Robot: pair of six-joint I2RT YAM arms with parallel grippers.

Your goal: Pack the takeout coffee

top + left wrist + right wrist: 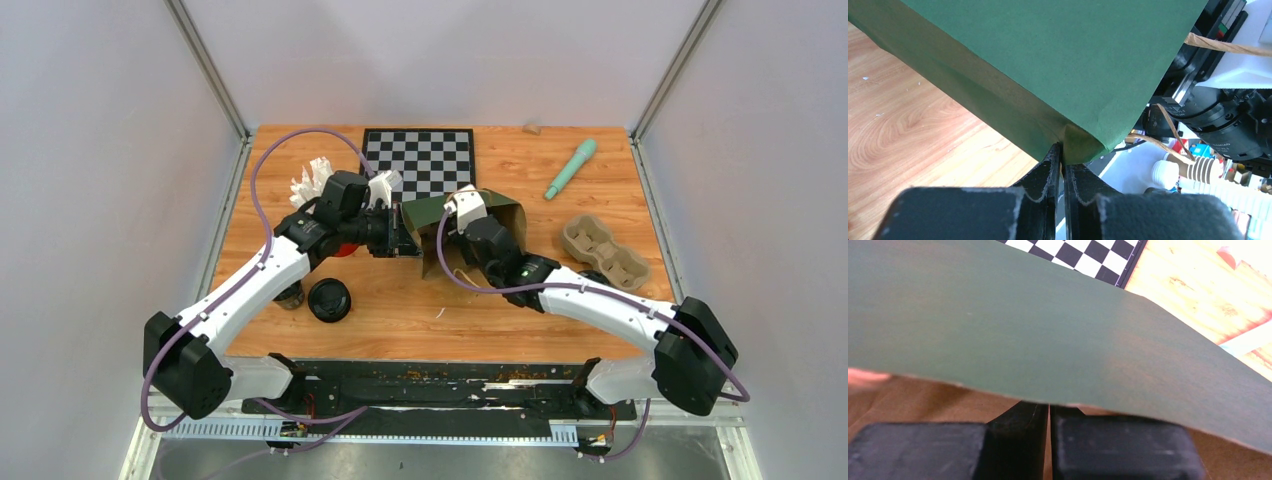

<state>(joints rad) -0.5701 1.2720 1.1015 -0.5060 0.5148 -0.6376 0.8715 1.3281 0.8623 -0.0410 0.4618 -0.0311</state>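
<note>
A green paper bag [487,212] lies open in the middle of the table, its brown inside showing. My left gripper [408,236] is shut on the bag's left corner fold [1075,142]; in the left wrist view the gripper [1063,150] pinches the green paper. My right gripper [458,203] is nearly shut inside the bag's mouth, holding nothing; in the right wrist view the green edge [1058,340] passes over the fingers, with the brown inside behind. One takeout coffee [329,299] with a black lid stands at the front left. A second takeout coffee [290,296] is half hidden under my left arm.
A red cup of white wrapped straws [314,184] stands behind my left arm. A checkerboard [420,160] lies at the back. A teal wand [570,168] and a cardboard cup carrier [603,250] are at the right. The bag's twine handle [1228,47] hangs by my right wrist.
</note>
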